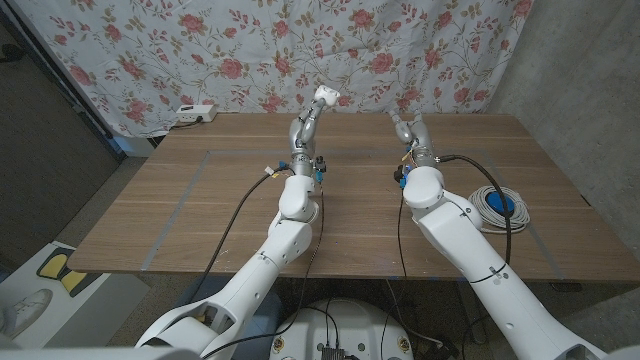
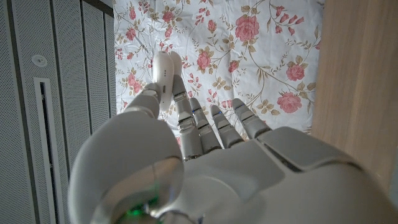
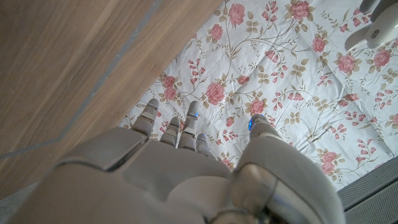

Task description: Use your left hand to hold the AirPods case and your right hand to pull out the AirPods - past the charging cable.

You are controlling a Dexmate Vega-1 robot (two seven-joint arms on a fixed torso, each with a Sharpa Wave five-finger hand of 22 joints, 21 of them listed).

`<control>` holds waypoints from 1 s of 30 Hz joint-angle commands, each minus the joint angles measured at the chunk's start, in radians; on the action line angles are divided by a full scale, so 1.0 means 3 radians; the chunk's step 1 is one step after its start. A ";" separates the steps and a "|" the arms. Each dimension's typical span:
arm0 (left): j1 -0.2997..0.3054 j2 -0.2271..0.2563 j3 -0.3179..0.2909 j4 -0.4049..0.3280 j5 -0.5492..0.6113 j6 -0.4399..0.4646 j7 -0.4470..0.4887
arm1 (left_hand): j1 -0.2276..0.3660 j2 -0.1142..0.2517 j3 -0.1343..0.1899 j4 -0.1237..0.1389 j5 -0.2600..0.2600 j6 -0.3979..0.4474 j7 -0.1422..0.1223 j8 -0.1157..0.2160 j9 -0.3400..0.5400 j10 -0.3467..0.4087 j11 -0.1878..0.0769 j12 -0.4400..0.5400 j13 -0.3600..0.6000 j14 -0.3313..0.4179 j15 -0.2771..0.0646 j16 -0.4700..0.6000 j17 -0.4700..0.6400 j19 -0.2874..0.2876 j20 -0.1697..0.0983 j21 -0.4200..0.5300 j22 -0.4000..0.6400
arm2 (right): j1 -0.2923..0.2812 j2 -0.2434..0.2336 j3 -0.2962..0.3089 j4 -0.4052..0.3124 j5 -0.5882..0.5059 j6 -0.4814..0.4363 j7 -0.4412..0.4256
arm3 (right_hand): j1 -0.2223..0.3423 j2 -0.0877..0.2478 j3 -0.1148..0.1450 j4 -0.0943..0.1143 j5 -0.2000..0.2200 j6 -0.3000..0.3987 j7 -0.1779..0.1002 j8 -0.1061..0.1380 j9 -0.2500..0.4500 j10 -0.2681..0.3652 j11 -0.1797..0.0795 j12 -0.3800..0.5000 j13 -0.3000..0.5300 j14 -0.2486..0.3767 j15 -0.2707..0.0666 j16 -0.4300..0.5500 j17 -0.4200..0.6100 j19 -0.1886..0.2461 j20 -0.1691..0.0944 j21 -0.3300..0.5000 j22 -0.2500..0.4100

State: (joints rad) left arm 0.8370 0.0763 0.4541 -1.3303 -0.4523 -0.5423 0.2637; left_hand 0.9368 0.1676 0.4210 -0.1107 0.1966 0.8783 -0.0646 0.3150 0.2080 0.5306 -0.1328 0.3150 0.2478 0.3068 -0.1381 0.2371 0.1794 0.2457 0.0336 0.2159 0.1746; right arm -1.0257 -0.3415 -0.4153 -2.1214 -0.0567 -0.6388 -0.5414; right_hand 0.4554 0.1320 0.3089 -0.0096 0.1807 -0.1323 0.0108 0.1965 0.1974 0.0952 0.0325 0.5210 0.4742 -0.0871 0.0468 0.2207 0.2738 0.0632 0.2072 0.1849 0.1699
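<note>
Left hand (image 1: 309, 118) raised above worktop (image 1: 200, 200), fingers (image 2: 180, 102) gripping white AirPods case (image 1: 326, 96) before floral curtain (image 1: 250, 50). Right hand (image 1: 410, 130) alongside, fingers apart, holding nothing. Coiled cable (image 1: 497, 207) lies at worktop's right edge.

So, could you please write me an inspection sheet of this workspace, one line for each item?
Surface: wooden table, with faint lines across the top.
Job's things: white AirPods case, raised above the far edge; AirPods themselves not seen.
Clutter: white power strip at the far left corner.
Hands: left hand pinches the case; right hand holds nothing, fingers apart.
Cables: coiled white cable at the right edge.
Surroundings: floral curtain behind the table.
</note>
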 commanded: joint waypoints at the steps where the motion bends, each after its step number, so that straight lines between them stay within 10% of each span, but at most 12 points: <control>1: 0.0068 0.0071 -0.0008 -0.0129 -0.0559 0.0212 -0.0270 | 0.0004 0.0025 0.0067 0.0023 0.0039 0.0040 -0.0088 0.0046 0.0403 0.0257 0.0068 0.0054 -0.0030 0.0472 -0.0062 0.0079 0.0004 0.0192 0.0006 0.0053 0.0010 | 0.0005 -0.0022 0.0009 0.0022 0.0021 -0.0008 0.0007 | -0.0025 -0.0005 -0.0012 -0.0007 0.0008 -0.0003 0.0004 0.0012 0.0011 0.0009 -0.0030 -0.0013 -0.0002 0.0006 0.0017 0.0012 0.0002 -0.0015 0.0009 0.0016 0.0009; 6: 0.0029 0.0068 -0.0006 -0.0014 -0.1031 0.0269 -0.0718 | -0.0009 0.0022 0.0167 0.0040 0.0039 -0.0024 -0.0042 0.0078 0.0481 0.0567 0.0061 0.0072 -0.0080 0.1128 -0.0123 0.0130 -0.0020 0.0471 0.0032 0.0113 0.0019 | -0.0013 -0.0029 0.0016 0.0004 0.0023 -0.0019 0.0000 | -0.0027 -0.0001 -0.0012 -0.0012 0.0009 -0.0003 0.0000 0.0013 0.0010 0.0015 -0.0037 -0.0018 -0.0011 0.0005 0.0015 0.0013 -0.0001 -0.0014 0.0010 0.0017 0.0009; 10: 0.0021 0.0064 0.0014 0.0011 -0.1064 0.0195 -0.0741 | 0.0004 0.0008 0.0263 0.0020 0.0027 -0.0085 0.0026 0.0109 0.0552 0.0657 0.0012 0.0042 -0.0051 0.1415 -0.0167 0.0058 -0.0035 0.0863 -0.0130 0.0239 0.0030 | -0.0018 -0.0034 0.0020 -0.0007 0.0023 -0.0035 -0.0001 | -0.0027 0.0003 -0.0012 -0.0016 0.0010 0.0000 -0.0004 0.0014 0.0010 0.0013 -0.0043 -0.0024 -0.0016 0.0004 0.0014 0.0014 -0.0003 -0.0013 0.0009 0.0018 0.0009; 20: 0.0010 0.0116 0.0025 0.0023 -0.1396 0.0269 -0.1000 | 0.0025 0.0020 0.0368 -0.0004 0.0007 -0.0113 0.0095 0.0151 0.0627 0.0633 0.0029 -0.0011 0.0033 0.1485 -0.0144 -0.0059 -0.0014 0.1363 -0.0160 0.0401 0.0026 | -0.0023 -0.0051 0.0010 -0.0011 0.0034 -0.0068 0.0026 | -0.0030 0.0009 -0.0012 -0.0024 0.0011 0.0004 -0.0006 0.0017 0.0010 0.0020 -0.0047 -0.0035 -0.0031 0.0004 0.0014 0.0017 -0.0006 -0.0003 0.0007 0.0022 0.0009; 30: 0.0004 0.0158 0.0018 0.0011 -0.1950 0.0609 -0.1385 | 0.0043 0.0022 0.0411 -0.0024 -0.0003 -0.0104 0.0141 0.0168 0.0649 0.0690 0.0021 0.0000 0.0065 0.1579 -0.0169 -0.0063 -0.0013 0.1385 -0.0211 0.0400 0.0026 | -0.0035 -0.0063 0.0004 -0.0029 0.0032 -0.0093 0.0034 | -0.0035 0.0014 -0.0014 -0.0032 0.0011 0.0015 -0.0009 0.0022 0.0009 0.0017 -0.0058 -0.0050 -0.0047 0.0002 0.0014 0.0019 -0.0010 0.0004 0.0007 0.0024 0.0009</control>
State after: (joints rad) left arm 0.8395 0.1100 0.4565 -1.3222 -0.9074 -0.4279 -0.0660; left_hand 0.9351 0.1635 0.5081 -0.1048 0.1962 0.8429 -0.0354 0.3166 0.2084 0.7255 -0.1249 0.3124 0.2627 0.7638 -0.1882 0.2207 0.1701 0.6576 -0.0215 0.3331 0.1794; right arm -1.0327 -0.3561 -0.4114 -2.1248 -0.0480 -0.6589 -0.5353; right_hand 0.4514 0.1361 0.3035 -0.0151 0.1807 -0.1323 0.0107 0.1965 0.1973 0.0956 0.0225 0.5099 0.4579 -0.0871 0.0467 0.2207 0.2692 0.0633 0.2072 0.1850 0.1698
